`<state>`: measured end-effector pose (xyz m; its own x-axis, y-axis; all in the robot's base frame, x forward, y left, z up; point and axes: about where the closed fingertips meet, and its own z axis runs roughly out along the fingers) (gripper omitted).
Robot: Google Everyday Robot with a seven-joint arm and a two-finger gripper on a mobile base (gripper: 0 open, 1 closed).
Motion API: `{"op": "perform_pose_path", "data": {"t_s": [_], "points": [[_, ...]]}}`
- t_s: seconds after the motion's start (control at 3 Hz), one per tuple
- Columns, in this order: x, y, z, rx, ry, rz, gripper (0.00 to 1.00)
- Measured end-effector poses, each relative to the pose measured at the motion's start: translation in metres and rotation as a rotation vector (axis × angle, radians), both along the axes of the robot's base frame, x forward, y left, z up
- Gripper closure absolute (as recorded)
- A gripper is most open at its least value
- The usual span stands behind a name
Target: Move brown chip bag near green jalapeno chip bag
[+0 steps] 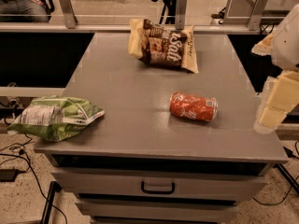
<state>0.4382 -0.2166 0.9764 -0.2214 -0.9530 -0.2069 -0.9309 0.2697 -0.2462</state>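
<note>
The brown chip bag [163, 43], cream-yellow with a dark brown panel and white "Salt" lettering, lies at the back centre of the grey table [126, 92]. The green jalapeno chip bag [53, 115], light green with a white label panel, lies at the table's front left corner and hangs over the left edge. My gripper [272, 115] is a cream-white shape at the right edge of the view, beside the table's right side, well apart from both bags and holding nothing that I can see.
An orange-red soda can [193, 107] lies on its side right of the table's centre, between my gripper and the bags. A drawer with a dark handle [158, 187] is below the front edge. A railing [140, 27] runs behind the table. Cables [14, 157] lie on the floor at left.
</note>
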Motion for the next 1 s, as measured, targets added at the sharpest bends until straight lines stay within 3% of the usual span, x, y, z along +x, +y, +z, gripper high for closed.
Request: {"op": "perform_pose_path", "data": {"t_s": [0.33,0.67,1.0], "points": [[0.0,0.0,0.0,0.0,0.0,0.0,0.0],[0.026,0.001,0.008,-0.033,-0.052,0.018,0.0],[0.073,0.006,0.025,-0.098,-0.115,0.051,0.0]]}}
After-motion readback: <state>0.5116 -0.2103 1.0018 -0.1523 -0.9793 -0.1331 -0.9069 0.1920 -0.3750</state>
